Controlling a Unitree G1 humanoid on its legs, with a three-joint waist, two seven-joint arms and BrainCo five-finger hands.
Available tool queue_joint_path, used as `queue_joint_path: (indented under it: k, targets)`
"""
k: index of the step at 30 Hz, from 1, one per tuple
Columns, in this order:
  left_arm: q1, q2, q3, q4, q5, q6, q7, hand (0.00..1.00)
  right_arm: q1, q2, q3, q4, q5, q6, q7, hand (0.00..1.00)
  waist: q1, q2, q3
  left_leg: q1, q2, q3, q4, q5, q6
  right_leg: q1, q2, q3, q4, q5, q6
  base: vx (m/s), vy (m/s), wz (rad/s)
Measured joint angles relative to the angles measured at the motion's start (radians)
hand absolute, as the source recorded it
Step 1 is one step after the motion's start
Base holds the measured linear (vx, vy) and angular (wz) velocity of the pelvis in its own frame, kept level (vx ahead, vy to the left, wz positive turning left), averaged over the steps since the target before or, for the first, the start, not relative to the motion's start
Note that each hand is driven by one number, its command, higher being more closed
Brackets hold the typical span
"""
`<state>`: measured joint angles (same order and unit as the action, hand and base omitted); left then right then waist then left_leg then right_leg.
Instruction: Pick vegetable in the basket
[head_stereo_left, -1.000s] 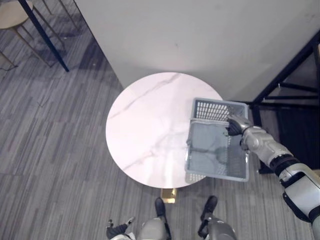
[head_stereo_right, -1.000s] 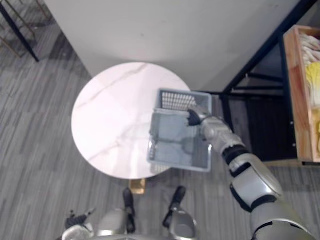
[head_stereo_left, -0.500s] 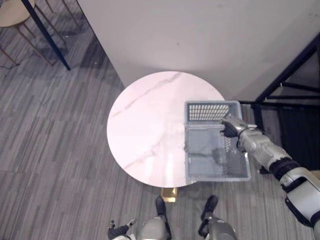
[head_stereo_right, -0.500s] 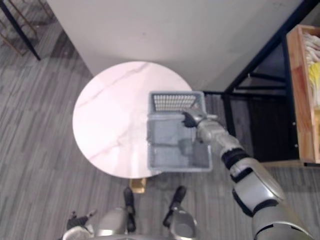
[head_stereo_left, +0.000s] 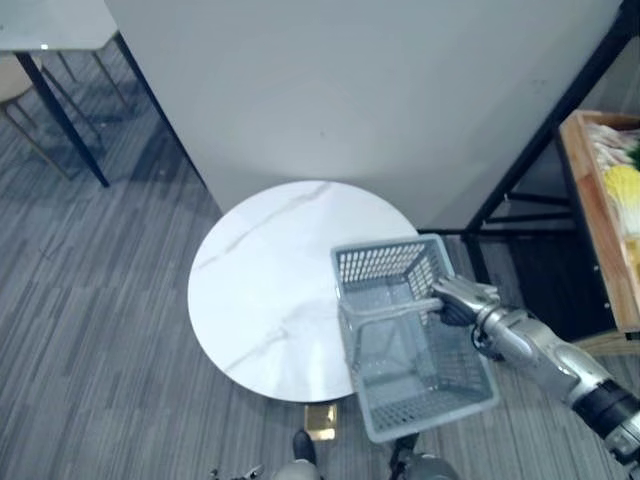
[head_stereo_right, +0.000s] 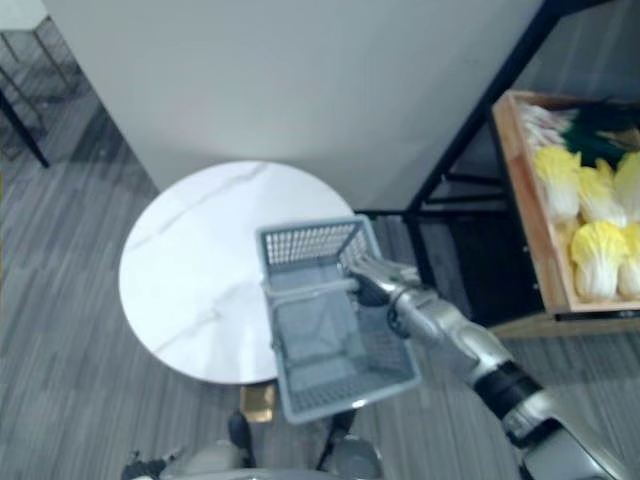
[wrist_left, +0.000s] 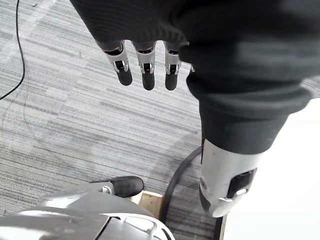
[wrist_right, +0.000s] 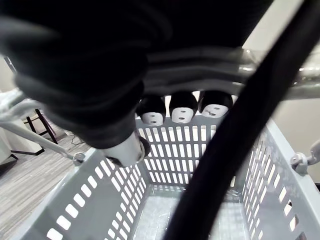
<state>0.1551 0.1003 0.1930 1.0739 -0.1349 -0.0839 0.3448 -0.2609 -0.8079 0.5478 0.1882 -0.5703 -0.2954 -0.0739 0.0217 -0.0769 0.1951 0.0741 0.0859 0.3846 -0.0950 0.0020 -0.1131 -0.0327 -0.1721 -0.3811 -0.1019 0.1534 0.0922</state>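
Right eye view takes in more of the wooden crate at the table's 2 o'clock than the left eye view does. Yellow cabbages lie in it, well apart from the grey basket. The basket is empty and hangs over the 4 o'clock edge of the round white table, its near half out past the rim. The right hand is curled round the 3 o'clock end of the basket's handle. The right wrist view adds its dark fingertips bent above the slotted walls and bare bottom. The left wrist view shows the left hand, fingers straight and holding nothing, over grey carpet. The picture edge cuts the crate, so the cabbages cannot be counted; whether the basket's bottom touches the table is unclear
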Motion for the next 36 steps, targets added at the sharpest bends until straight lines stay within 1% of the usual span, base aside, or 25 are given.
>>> queue_joint_path:
  k: [2,3,5,7,12,14,15,16,17,18,20,21,22,23,24,25,26,27,28,29,31,32,33,35,36]
  targets:
    - [0.009,0.000,0.011,0.003,0.000,0.001,-0.001,0.00,0.077,-0.036,-0.037,-0.029,0.002,-0.023,0.004,1.00,-0.008,0.003,-0.016,0.002,0.004,0.006,0.000,0.000,0.000,-0.001,0.001,0.005,0.000,0.000,0.000,-0.02,-0.019,-0.08]
    - [0.012,0.000,0.012,0.004,0.000,0.001,-0.001,0.00,0.095,-0.040,-0.050,-0.032,0.002,-0.029,0.005,1.00,-0.010,0.004,-0.019,0.004,0.005,0.010,0.000,-0.001,-0.001,-0.001,0.001,0.007,0.000,-0.001,0.000,-0.02,-0.024,-0.11]
    - [0.016,-0.002,0.012,0.028,0.001,0.001,-0.003,0.00,0.142,-0.040,-0.091,-0.032,0.002,-0.037,0.006,1.00,-0.027,0.012,-0.036,0.010,0.005,0.017,0.000,-0.002,-0.001,-0.001,0.001,0.016,0.000,-0.001,0.000,-0.02,-0.016,-0.13]
    - [0.020,-0.010,0.018,0.037,0.001,0.001,-0.003,0.00,0.178,-0.040,-0.111,-0.031,0.002,-0.037,0.001,1.00,-0.028,0.021,-0.050,0.020,0.007,0.034,0.000,-0.005,-0.002,-0.001,0.004,0.034,0.000,-0.001,0.000,-0.02,-0.008,-0.22]
    - [0.031,-0.018,0.047,0.040,0.003,0.001,0.001,0.00,0.224,-0.033,-0.111,-0.022,0.000,-0.046,-0.021,1.00,-0.030,0.030,-0.069,0.051,0.015,0.063,0.015,-0.020,-0.005,0.016,0.012,0.061,0.005,-0.001,0.000,-0.01,-0.014,-0.20]
    - [0.029,-0.019,0.047,0.037,0.004,0.001,0.004,0.00,0.262,-0.024,-0.143,-0.015,-0.001,-0.046,-0.046,1.00,-0.035,0.032,-0.070,0.014,0.044,0.051,0.167,-0.103,-0.002,0.029,0.005,0.060,0.045,-0.013,-0.004,-0.01,0.011,0.02]
    - [0.029,-0.019,0.046,0.037,0.004,0.002,0.005,0.00,0.273,-0.023,-0.157,-0.015,0.000,-0.047,-0.051,1.00,-0.038,0.035,-0.068,0.009,0.050,0.047,0.196,-0.120,-0.001,0.031,-0.002,0.059,0.061,-0.023,-0.003,-0.04,0.047,0.07]
    - [0.030,-0.019,0.042,0.038,0.008,0.009,0.006,0.00,0.299,-0.017,-0.192,-0.017,0.000,-0.052,-0.053,1.00,-0.044,0.037,-0.069,0.000,0.057,0.042,0.239,-0.146,0.001,0.021,-0.008,0.061,0.111,-0.047,0.000,-0.07,0.061,0.04]
    - [0.029,-0.018,0.039,0.037,0.014,0.009,0.006,0.00,0.310,-0.016,-0.208,-0.018,-0.001,-0.053,-0.057,1.00,-0.046,0.037,-0.068,-0.001,0.058,0.043,0.254,-0.157,0.003,0.013,-0.014,0.065,0.136,-0.058,0.001,-0.12,0.110,-0.10]
    - [0.024,-0.017,0.034,0.037,0.030,0.011,0.007,0.00,0.333,-0.007,-0.240,-0.019,-0.001,-0.052,-0.065,1.00,-0.049,0.024,-0.059,-0.003,0.055,0.055,0.285,-0.174,0.009,-0.012,-0.025,0.087,0.172,-0.068,0.005,-0.16,0.128,-0.43]
    - [0.016,-0.009,0.015,0.038,0.034,0.020,0.008,0.00,0.345,0.020,-0.285,-0.024,-0.002,-0.049,-0.088,1.00,-0.052,0.026,-0.058,-0.039,0.054,0.105,0.352,-0.211,0.027,-0.074,-0.039,0.151,0.203,-0.064,0.011,-0.18,0.146,-0.77]
    - [0.018,-0.006,0.004,0.039,0.041,0.023,0.017,0.00,0.344,0.036,-0.302,-0.031,-0.002,-0.041,-0.099,1.00,-0.053,0.025,-0.057,-0.080,0.057,0.153,0.392,-0.242,0.039,-0.126,-0.039,0.199,0.208,-0.050,0.033,-0.25,0.166,-1.07]
    - [0.013,0.003,0.001,0.039,0.042,0.029,0.027,0.00,0.343,0.053,-0.305,-0.051,-0.004,-0.025,-0.105,1.00,-0.067,0.014,-0.055,-0.109,0.048,0.199,0.424,-0.259,0.063,-0.171,-0.044,0.241,0.185,-0.041,0.047,-0.25,0.167,-1.06]
    - [0.005,0.005,0.001,0.042,0.042,0.033,0.030,0.00,0.342,0.067,-0.305,-0.058,-0.012,-0.015,-0.106,1.00,-0.075,0.014,-0.053,-0.118,0.050,0.218,0.421,-0.258,0.083,-0.174,-0.044,0.239,0.152,-0.068,0.071,-0.22,0.147,-1.06]
    - [-0.003,-0.013,0.001,0.050,0.048,0.041,0.032,0.00,0.331,0.095,-0.301,-0.059,-0.022,0.005,-0.110,1.00,-0.078,0.067,-0.042,-0.116,0.093,0.286,0.380,-0.239,0.119,-0.177,-0.031,0.153,0.155,-0.141,0.034,-0.21,0.163,-1.31]
    - [-0.016,-0.024,0.002,0.063,0.067,0.041,0.031,0.00,0.294,0.107,-0.279,-0.053,-0.025,0.013,-0.110,1.00,-0.072,0.090,-0.011,-0.093,0.133,0.346,0.345,-0.222,0.126,-0.208,-0.034,0.038,0.331,-0.137,-0.105,-0.20,0.168,-1.46]
    - [-0.015,-0.024,0.001,0.065,0.075,0.040,0.029,0.00,0.274,0.110,-0.260,-0.049,-0.025,0.014,-0.110,1.00,-0.071,0.089,-0.004,-0.072,0.135,0.385,0.318,-0.211,0.134,-0.207,-0.054,-0.030,0.432,-0.156,-0.134,-0.15,0.205,-1.58]
    - [-0.012,-0.018,-0.001,0.070,0.078,0.044,0.019,0.00,0.255,0.127,-0.244,-0.048,-0.032,0.011,-0.110,1.00,-0.065,0.075,-0.006,-0.032,0.132,0.446,0.277,-0.195,0.135,-0.166,-0.109,-0.137,0.607,-0.184,-0.174,-0.11,0.174,-1.49]
    - [-0.004,-0.009,-0.012,0.070,0.077,0.044,0.019,0.00,0.240,0.142,-0.226,-0.042,-0.043,0.004,-0.111,1.00,-0.049,0.065,-0.014,-0.008,0.134,0.511,0.255,-0.188,0.137,-0.109,-0.158,-0.200,0.716,-0.206,-0.194,-0.08,0.130,-1.54]
    - [-0.003,-0.004,-0.020,0.070,0.077,0.043,0.019,0.00,0.229,0.146,-0.217,-0.034,-0.044,-0.002,-0.111,1.00,-0.041,0.050,-0.023,0.000,0.134,0.543,0.251,-0.186,0.135,-0.084,-0.183,-0.216,0.753,-0.209,-0.198,-0.06,0.063,-1.50]
    - [-0.010,0.015,-0.029,0.070,0.075,0.043,0.019,0.00,0.182,0.170,-0.193,-0.014,-0.046,-0.010,-0.111,1.00,-0.014,0.024,-0.043,-0.007,0.145,0.640,0.250,-0.172,0.119,-0.017,-0.241,-0.215,0.784,-0.208,-0.197,-0.03,-0.016,-1.60]
    - [-0.014,0.019,-0.027,0.070,0.075,0.043,0.020,0.00,0.161,0.171,-0.177,-0.015,-0.051,-0.013,-0.110,1.00,-0.013,0.015,-0.051,-0.016,0.153,0.695,0.250,-0.160,0.116,0.013,-0.258,-0.212,0.752,-0.201,-0.186,-0.04,-0.056,-1.42]
    - [-0.015,0.019,-0.024,0.070,0.075,0.043,0.021,0.00,0.153,0.171,-0.171,-0.015,-0.052,-0.013,-0.110,1.00,-0.013,0.009,-0.054,-0.017,0.157,0.720,0.250,-0.154,0.113,0.027,-0.265,-0.210,0.727,-0.193,-0.175,-0.05,-0.100,-1.37]
    - [-0.015,0.017,-0.007,0.069,0.075,0.045,0.022,0.00,0.131,0.173,-0.151,-0.015,-0.053,-0.010,-0.111,1.00,-0.006,0.006,-0.060,-0.019,0.178,0.813,0.267,-0.138,0.115,0.058,-0.265,-0.204,0.554,-0.132,-0.080,-0.07,-0.211,-1.35]
    - [-0.017,0.016,0.005,0.069,0.075,0.045,0.023,0.00,0.116,0.173,-0.136,-0.015,-0.053,-0.008,-0.110,1.00,0.001,0.003,-0.063,-0.019,0.195,0.863,0.293,-0.135,0.114,0.062,-0.256,-0.227,0.435,-0.099,-0.020,-0.05,-0.279,-1.17]
